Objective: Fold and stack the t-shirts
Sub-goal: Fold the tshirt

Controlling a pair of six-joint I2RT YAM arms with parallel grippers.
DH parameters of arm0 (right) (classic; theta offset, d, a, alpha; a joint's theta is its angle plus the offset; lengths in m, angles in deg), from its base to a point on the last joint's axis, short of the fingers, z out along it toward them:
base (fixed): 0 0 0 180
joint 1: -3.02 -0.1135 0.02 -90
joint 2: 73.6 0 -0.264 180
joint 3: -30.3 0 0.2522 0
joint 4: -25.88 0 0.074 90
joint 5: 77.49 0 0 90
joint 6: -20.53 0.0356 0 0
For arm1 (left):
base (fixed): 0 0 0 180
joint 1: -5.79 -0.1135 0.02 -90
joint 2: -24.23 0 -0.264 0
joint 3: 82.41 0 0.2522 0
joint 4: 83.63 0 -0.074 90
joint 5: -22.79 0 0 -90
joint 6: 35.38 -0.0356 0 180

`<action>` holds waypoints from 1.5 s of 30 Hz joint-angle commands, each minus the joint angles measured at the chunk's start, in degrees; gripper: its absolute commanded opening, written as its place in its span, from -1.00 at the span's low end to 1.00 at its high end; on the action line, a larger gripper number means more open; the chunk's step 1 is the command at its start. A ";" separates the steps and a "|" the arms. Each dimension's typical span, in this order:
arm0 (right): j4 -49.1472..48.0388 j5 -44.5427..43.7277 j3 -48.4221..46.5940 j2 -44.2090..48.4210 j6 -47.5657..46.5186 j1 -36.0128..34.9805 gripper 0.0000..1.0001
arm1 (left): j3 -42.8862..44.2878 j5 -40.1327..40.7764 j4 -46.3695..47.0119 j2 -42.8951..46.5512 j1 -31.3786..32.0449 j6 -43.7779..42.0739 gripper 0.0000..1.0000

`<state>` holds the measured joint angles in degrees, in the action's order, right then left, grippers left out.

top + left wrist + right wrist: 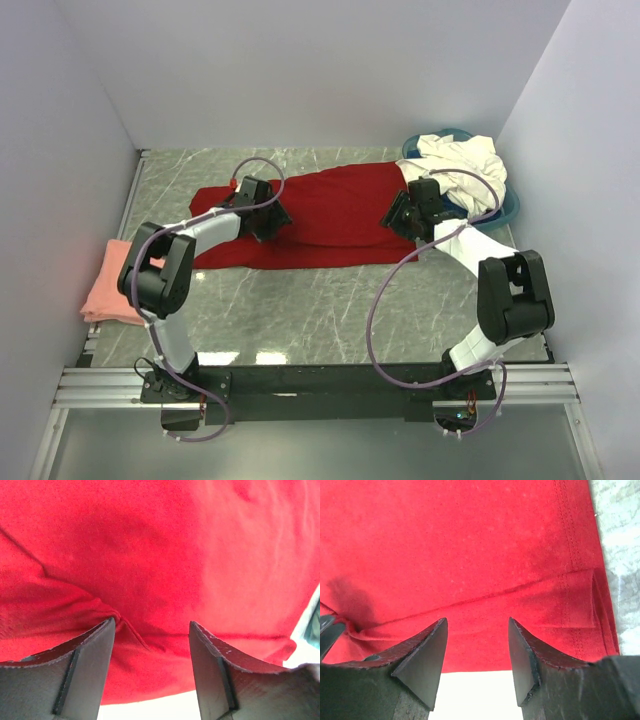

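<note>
Top external, cream-white tees (455, 158) in blue basin (508, 207), left claw (152, 625), right claw (477, 622) apart over red tee (330, 210).

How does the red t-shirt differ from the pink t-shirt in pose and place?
The red t-shirt lies spread across the middle of the table; the pink t-shirt sits folded at its left edge. The left gripper and right gripper hang open over the red t-shirt; neither is near the pink t-shirt. Both shirts rest on the table.

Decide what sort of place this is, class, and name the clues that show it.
Probably a robotics lab cell: plain white walls box in a marble-patterned table, and a left arm and right arm are bolted to a metal rail.
</note>
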<state>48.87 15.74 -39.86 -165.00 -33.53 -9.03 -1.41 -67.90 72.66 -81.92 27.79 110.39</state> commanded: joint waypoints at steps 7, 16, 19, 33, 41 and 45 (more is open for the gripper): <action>-1.41 -0.76 1.73 4.03 -0.44 0.28 0.17 | -1.15 -0.37 -0.15 5.60 4.01 -3.39 0.37; -1.50 -0.15 2.35 5.00 -0.61 0.36 0.17 | 1.39 0.51 -0.77 1.74 9.37 -2.51 0.37; -1.15 -0.32 2.35 5.26 -0.61 0.28 0.17 | 4.11 0.60 -1.20 -0.63 9.90 -2.59 0.37; -0.53 0.82 2.17 5.88 -1.05 0.28 0.17 | 15.54 0.51 -3.75 -10.48 9.91 -3.21 0.37; 0.17 -0.76 2.52 5.18 -0.96 0.19 0.16 | 19.42 0.25 -4.63 -13.56 9.20 -3.21 0.37; 0.26 -1.29 2.09 4.47 -0.97 0.19 0.16 | 20.03 -0.10 -4.63 -13.91 8.76 -3.47 0.36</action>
<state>49.24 16.11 -37.39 -161.24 -33.99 -9.03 16.27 -67.86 68.00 -95.69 37.03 108.25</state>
